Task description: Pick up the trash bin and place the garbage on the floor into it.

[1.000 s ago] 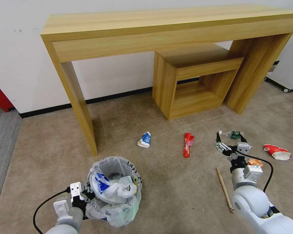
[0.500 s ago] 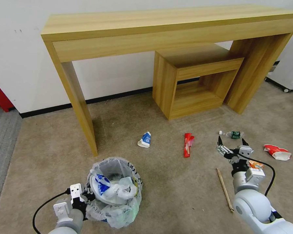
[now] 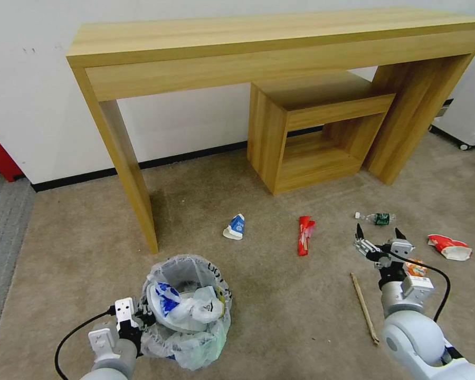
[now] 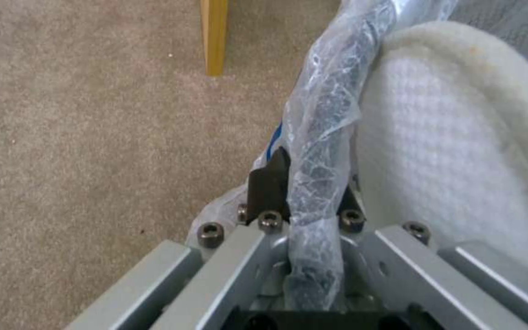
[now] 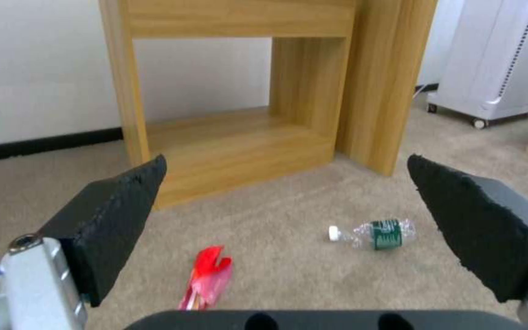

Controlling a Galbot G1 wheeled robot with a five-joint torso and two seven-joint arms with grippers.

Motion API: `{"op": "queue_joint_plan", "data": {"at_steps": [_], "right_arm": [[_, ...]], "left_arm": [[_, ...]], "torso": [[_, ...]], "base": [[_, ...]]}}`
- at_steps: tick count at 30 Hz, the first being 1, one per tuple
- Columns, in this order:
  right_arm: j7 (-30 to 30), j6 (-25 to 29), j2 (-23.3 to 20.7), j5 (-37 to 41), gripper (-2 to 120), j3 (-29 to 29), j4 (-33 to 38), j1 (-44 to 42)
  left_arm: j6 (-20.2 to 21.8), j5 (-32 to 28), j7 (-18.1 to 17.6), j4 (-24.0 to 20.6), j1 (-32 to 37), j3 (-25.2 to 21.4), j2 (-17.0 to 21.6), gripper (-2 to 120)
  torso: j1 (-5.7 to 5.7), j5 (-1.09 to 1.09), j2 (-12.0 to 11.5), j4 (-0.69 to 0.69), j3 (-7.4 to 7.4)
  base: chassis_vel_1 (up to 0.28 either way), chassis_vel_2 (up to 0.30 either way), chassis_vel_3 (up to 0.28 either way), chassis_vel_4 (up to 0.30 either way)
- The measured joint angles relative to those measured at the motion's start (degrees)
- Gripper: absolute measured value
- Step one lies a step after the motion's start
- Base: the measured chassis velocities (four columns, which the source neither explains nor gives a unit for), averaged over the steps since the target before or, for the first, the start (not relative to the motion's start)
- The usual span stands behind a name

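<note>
Head view showed the trash bin (image 3: 187, 309) at the lower left of the frame, standing on the beige floor (image 3: 279, 306). Its crinkly plastic bag was full of white and blue waste. The left end effector (image 3: 137, 319) was at the bin's left side, closed on the bin's bag-covered rim. In the left wrist view the dark fingers (image 4: 270, 183) pinched this rim (image 4: 319, 151) on both sides, and a white textured slipper (image 4: 447, 137) lay inside the bin, just beside the grip.

The right end effector (image 3: 377, 237) was at the lower right of the frame with its jaws wide apart, holding nothing. Garbage lay around it on the floor: a green-label bottle (image 3: 376, 217) just above it, a red wrapper (image 3: 304, 234) to its left, a blue-white carton (image 3: 235, 227) further left, a red and white wrapper (image 3: 449, 247) at the right edge, an orange piece (image 3: 415, 268) near the wrist, and a wooden stick (image 3: 364, 307) lower down. In the right wrist view the bottle (image 5: 377, 233) and the red wrapper (image 5: 208, 277) appeared between the two black pads (image 5: 114, 220).

A wooden surface (image 3: 269, 39) stood at the wall in the upper part of the frame.
</note>
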Motion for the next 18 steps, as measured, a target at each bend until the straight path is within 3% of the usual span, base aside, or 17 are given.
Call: {"op": "queue_joint_plan", "data": {"at_steps": [9,16,18], "right_arm": [[2.14,-8.98,-2.02,7.02,100,0.63,1.55,-4.78],[5.17,-19.22,-4.20,14.46,100,3.20,0.84,-10.33],[5.03,-19.60,-4.49,14.75,100,3.41,0.20,-10.80]], "left_arm": [[-0.55,0.93,0.55,0.37,0.62,-0.19,-0.50,0],[-0.86,1.32,0.94,0.88,0.38,-0.16,-0.90,0],[-0.88,1.28,0.94,0.92,0.26,-0.17,-0.89,0]], "torso": [[0.00,0.00,0.00,0.00,0.00],[0.00,0.00,0.00,0.00,0.00],[0.00,-0.01,0.00,0.00,0.00]], "base": [[0.000,0.000,0.000,0.000],[0.000,0.000,0.000,0.000],[0.000,0.000,0.000,0.000]]}}
